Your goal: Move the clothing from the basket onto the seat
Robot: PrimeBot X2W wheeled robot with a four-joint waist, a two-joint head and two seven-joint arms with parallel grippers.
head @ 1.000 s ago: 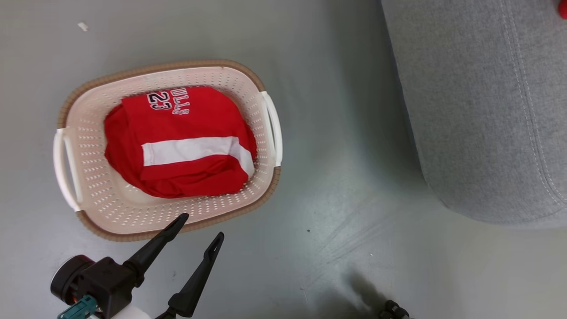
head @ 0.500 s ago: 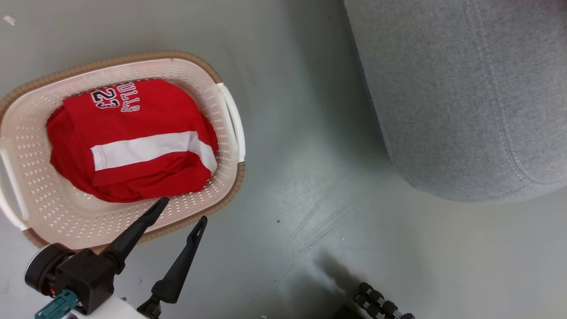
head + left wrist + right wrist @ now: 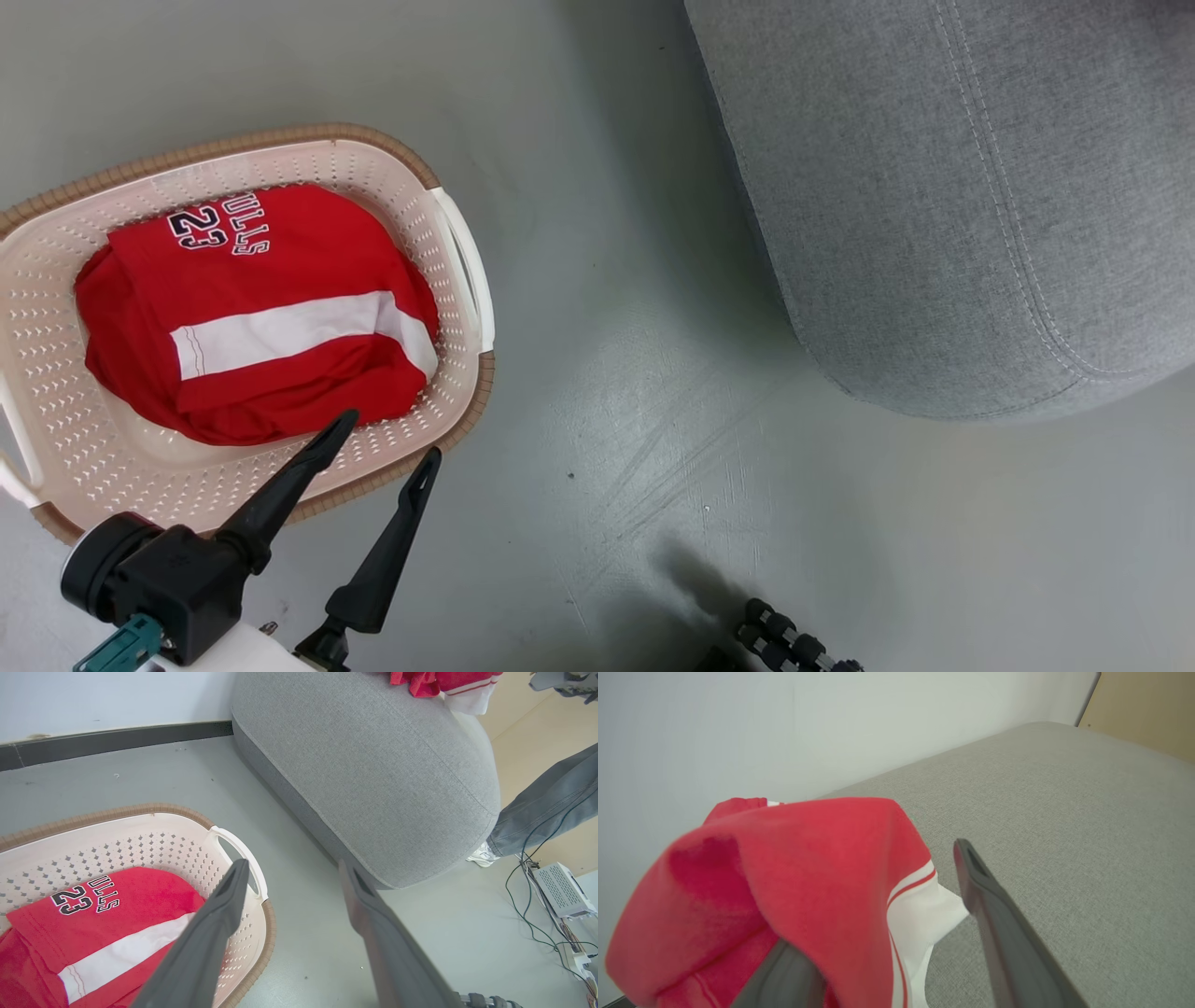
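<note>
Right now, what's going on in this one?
A two-armed robot is moving red sportswear from a basket on the floor to a grey seat. The left pincer hovers open at the basket's near rim, close to the "BULLS 23" jersey lying inside. The right pincer is open over the seat, with a second red garment draped across one finger. A person's leg shows beside the seat.

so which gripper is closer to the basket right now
Left. The left gripper is open at the basket's near rim, one fingertip over it. The right gripper is off above the seat, a red garment draped over one finger.
</note>
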